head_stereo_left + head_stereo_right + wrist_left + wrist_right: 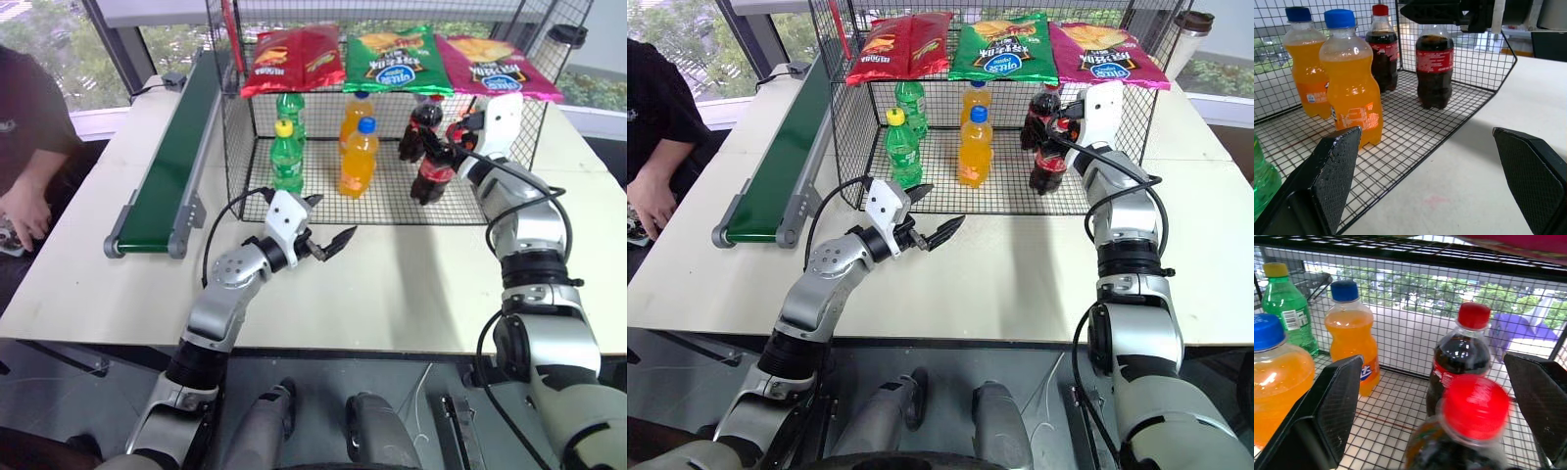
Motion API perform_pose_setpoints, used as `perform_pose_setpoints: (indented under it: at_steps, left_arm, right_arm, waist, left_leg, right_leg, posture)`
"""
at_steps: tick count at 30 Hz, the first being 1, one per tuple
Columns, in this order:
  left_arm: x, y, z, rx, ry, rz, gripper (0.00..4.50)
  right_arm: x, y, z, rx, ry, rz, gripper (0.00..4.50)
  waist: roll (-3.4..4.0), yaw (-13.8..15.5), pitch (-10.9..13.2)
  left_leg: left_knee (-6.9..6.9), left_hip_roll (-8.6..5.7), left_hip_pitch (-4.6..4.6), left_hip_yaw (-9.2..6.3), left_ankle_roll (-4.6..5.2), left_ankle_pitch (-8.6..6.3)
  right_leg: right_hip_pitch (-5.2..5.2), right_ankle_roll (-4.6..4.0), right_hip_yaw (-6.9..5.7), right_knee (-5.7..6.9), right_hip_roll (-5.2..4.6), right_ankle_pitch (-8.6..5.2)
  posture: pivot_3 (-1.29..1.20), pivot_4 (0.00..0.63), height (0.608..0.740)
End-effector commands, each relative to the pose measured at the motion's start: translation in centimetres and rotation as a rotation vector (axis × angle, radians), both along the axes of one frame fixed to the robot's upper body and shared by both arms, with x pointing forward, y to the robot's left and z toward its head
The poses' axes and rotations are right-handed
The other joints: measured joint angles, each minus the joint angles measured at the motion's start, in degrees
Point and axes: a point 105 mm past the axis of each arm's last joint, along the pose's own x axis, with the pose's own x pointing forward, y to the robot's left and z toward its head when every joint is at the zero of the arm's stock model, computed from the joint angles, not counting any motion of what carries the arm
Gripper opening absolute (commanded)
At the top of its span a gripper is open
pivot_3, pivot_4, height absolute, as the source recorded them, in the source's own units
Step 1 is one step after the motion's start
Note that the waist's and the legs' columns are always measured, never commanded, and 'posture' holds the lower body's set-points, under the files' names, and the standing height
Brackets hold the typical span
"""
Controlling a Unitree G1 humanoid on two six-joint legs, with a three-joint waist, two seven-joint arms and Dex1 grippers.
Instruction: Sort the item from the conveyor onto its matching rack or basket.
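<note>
Standing upright on the grid floor of the black wire cage (245, 147), the nearer cola bottle (432, 168) is at the cage's right front corner, with its red cap at the top and its long axis vertical. A second cola bottle (418, 125) stands just behind it, deeper in the cage. To the left of the nearer cola bottle are two orange soda bottles (360, 157), and farther left two green soda bottles (286, 157). Chip bags (397, 61) lie across the cage's top.

The right gripper (453, 137) is just beside the nearer cola bottle, at the height of its cap and shoulder. In the right wrist view its two black fingers (1332, 406) stand spread wide on either side of the red cap, clear of the bottle as far as the blurred close view allows, so the bottle appears to rest on its own. The right arm reaches forward to the cage's open front, with the forearm rising from the table's right side.

The left gripper (318, 240) hovers over the white table (392, 284) in front of the cage, well left of the nearer cola bottle, with jaws spread and nothing between them. It points toward the cage.

The green conveyor (171, 166) runs along the cage's left side, and no bottle shows on the belt. A person's hand (24, 215) rests at the table's far left edge.

The right arm is far nearer. Its next move is probably a straight pull back from the bottle.
</note>
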Motion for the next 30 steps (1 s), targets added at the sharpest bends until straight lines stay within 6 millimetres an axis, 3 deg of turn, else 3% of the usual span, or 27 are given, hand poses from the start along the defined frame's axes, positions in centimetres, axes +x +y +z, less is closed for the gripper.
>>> perform_pose_setpoints:
  at_steps: [1, 10, 15, 21, 26, 30]
  left_arm:
    - [-0.3, -0.1, 0.8, -0.007, -0.038, -0.005, 4.5]
    - [-0.4, -0.1, 0.7, -0.006, -0.033, -0.007, 4.5]
    - [-0.3, -0.3, 0.8, -0.009, -0.038, -0.011, 4.5]
    - [0.0, 0.1, 0.7, 0.005, -0.037, 0.004, 4.5]
    - [-0.4, 1.5, 0.0, 0.027, 0.0, 0.003, 4.5]
    - [-0.9, 2.5, -0.8, 0.036, 0.048, 0.01, 4.5]
  right_arm:
    - [-0.4, -0.3, 2.0, 0.012, -0.063, 0.001, 4.41]
    - [-2.0, -1.5, 2.3, 0.019, -0.06, -0.034, 4.41]
    - [-3.5, -3.2, 1.5, 0.016, -0.034, -0.069, 4.41]
    - [-5.0, -3.4, -0.6, 0.0, 0.043, -0.045, 4.41]
    - [-8.5, 1.3, -6.0, 0.005, 0.243, 0.259, 4.41]
    - [-10.9, 4.4, -8.1, 0.018, 0.314, 0.406, 4.41]
  waist:
    - [0.0, 0.01, 0.0]
    - [0.0, 0.06, 0.0]
    - [0.01, 0.29, 0.0]
    - [0.05, -0.02, -0.03]
    - [0.07, 0.13, -0.04]
    - [0.11, -0.01, -0.03]
  left_leg:
    - [0.0, 0.0, 0.0, 0.0, 0.0, 0.0]
    - [0.01, 0.0, 0.0, 0.0, 0.0, 0.0]
    - [0.05, -0.01, -0.02, -0.02, 0.0, -0.01]
    - [0.17, 0.02, -0.01, -0.01, 0.01, -0.01]
    - [0.28, 0.03, -0.02, -0.08, 0.07, -0.06]
    - [0.36, 0.02, -0.06, -0.05, 0.11, -0.11]
  right_leg:
    - [0.0, 0.0, 0.0, 0.0, 0.0, 0.0]
    - [0.0, 0.0, 0.0, 0.0, -0.07, 0.0]
    - [0.02, 0.0, 0.0, 0.01, -0.1, 0.0]
    - [0.06, -0.02, 0.0, 0.03, -0.09, -0.01]
    - [0.12, -0.03, -0.03, 0.04, -0.09, -0.02]
    - [0.11, -0.07, -0.02, 0.03, -0.12, -0.04]
  posture:
    - [0.0, 0.15, 0.738]
    - [0.0, 0.15, 0.738]
    - [0.0, 0.15, 0.738]
    - [0.0, 0.15, 0.738]
    - [0.0, 0.15, 0.738]
    - [0.0, 0.15, 0.738]
